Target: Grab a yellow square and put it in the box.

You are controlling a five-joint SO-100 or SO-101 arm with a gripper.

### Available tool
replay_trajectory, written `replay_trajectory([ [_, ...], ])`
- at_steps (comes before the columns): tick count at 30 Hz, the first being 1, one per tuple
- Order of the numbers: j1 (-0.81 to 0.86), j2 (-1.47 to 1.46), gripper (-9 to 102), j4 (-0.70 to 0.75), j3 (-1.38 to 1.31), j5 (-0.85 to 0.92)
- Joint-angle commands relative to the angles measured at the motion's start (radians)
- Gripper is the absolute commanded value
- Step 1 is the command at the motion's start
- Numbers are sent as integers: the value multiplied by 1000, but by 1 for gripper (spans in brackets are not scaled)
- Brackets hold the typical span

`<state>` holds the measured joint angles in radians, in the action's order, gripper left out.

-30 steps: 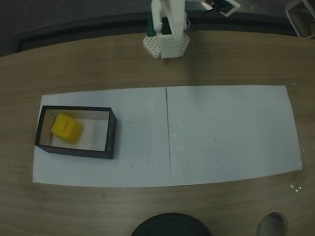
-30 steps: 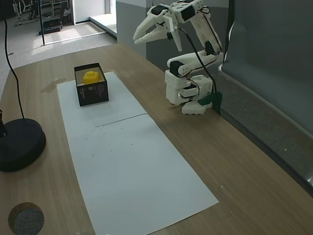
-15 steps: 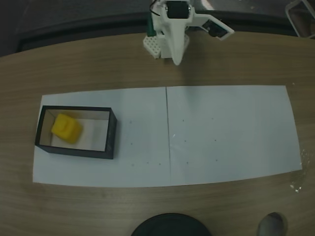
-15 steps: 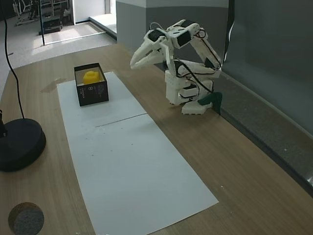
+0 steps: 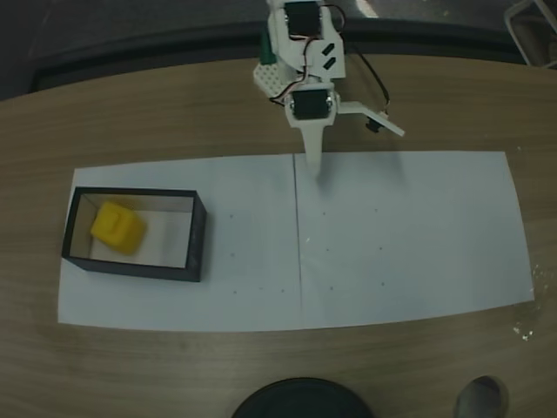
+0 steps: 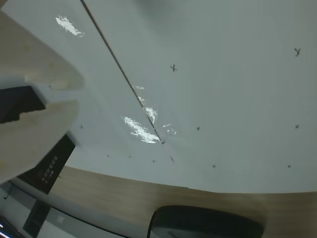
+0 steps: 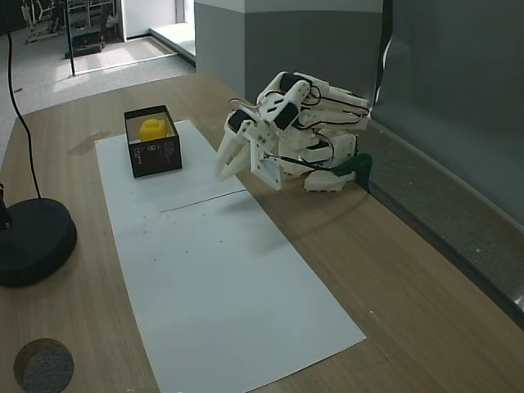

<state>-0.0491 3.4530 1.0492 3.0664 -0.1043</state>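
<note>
Yellow square [image 5: 118,228]: lying inside box [image 5: 197,237], left of frame; gripper [image 5: 313,170]: empty, fingers nearly together, upper centre, well apart from box; advice: retire clear without nudging box.

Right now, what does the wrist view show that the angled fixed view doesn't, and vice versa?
Wrist view alone: small x marks on the white paper, glare patches beside the seam, and the fingers close up.

A fixed view alone: the yellow square lying inside the box, the whole folded arm, and a round hole in the tabletop.

Both: the white paper, the wooden table, the gripper and the black round base.
</note>
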Motion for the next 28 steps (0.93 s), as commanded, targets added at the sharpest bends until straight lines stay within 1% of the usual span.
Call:
replay_trajectory([
  [1,5,21,0,52,-12,-9],
  [4,-6,23,0,172,-48,-3],
  [7,-6,21,0,239,-66,-3],
  [28,-5,21,0,241,-66,-11],
])
